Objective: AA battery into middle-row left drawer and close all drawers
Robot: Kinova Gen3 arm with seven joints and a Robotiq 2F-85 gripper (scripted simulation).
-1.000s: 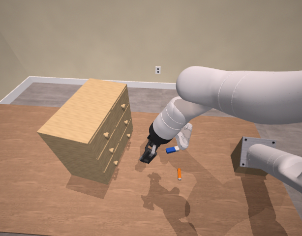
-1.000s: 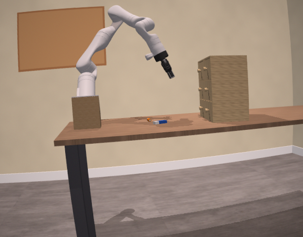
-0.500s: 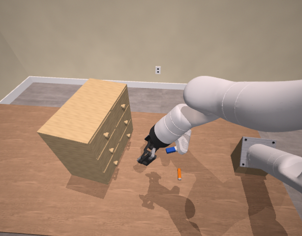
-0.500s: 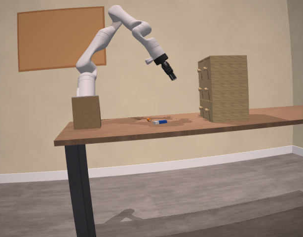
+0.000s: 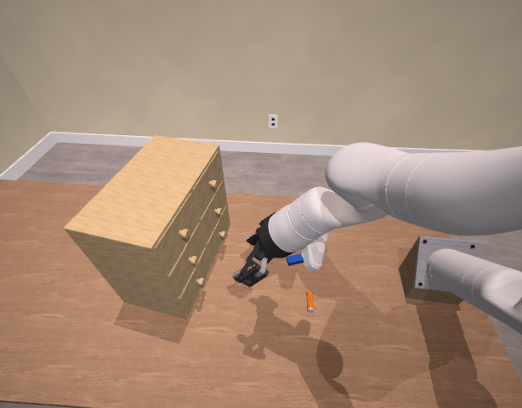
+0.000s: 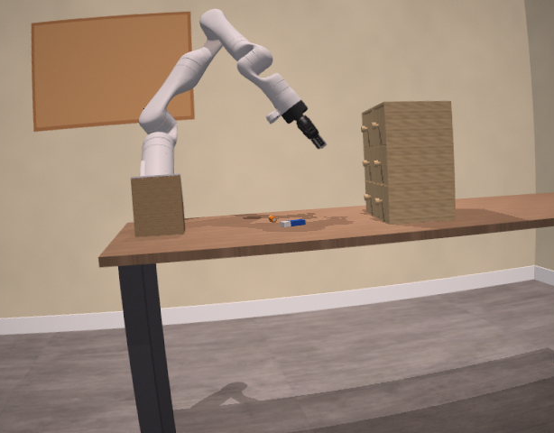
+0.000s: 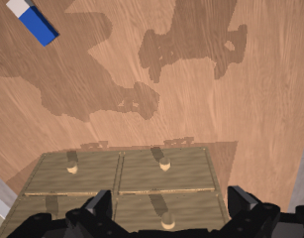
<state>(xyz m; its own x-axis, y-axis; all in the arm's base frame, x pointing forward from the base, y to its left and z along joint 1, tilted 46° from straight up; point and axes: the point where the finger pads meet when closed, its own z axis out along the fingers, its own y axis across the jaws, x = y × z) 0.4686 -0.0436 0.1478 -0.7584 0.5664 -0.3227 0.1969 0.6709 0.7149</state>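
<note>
The orange AA battery [image 5: 309,300] [image 6: 272,218] lies on the table; it is out of the wrist view. The chest [image 5: 133,189] [image 6: 420,162] stands upright with all its drawers pushed in. The left middle drawer's knob [image 5: 193,259] [image 6: 365,162] [image 7: 168,220] is in the column nearer the top camera. My gripper [image 5: 245,257] [image 6: 319,143] [image 7: 168,200] is open and empty. It is in the air in front of the chest, tilted down towards it, apart from the knobs. In the wrist view that knob shows between the fingers, low in the picture.
A blue and white block [image 5: 294,258] [image 6: 293,223] [image 7: 39,26] lies on the table [image 5: 76,364] [image 6: 230,244], beyond the battery from the top view. The bottom row's knobs [image 7: 164,164] [image 5: 200,281] stick out below the middle row. The arm's base block [image 6: 158,206] stands at the opposite end from the chest.
</note>
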